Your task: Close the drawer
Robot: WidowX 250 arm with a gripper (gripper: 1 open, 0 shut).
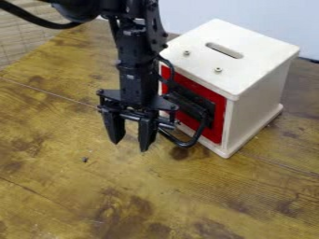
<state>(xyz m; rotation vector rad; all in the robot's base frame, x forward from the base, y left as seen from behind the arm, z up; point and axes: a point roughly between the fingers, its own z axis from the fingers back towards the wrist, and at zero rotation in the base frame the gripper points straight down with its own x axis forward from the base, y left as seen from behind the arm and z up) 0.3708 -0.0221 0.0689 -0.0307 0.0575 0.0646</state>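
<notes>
Drawer [210, 105] sits in white box [252, 86] on bench [147, 196], looks near shut. Tool [131, 138] spread beside its loop handle [191, 136]. Probably light, stiff, slides easily; don't grip, push the handle or front squarely.

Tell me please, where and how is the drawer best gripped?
Probably by its black loop handle, at the outer bar, coming from the front with one finger inside the loop. The loop stands out from the red front, while the front itself offers little to pinch.
</notes>
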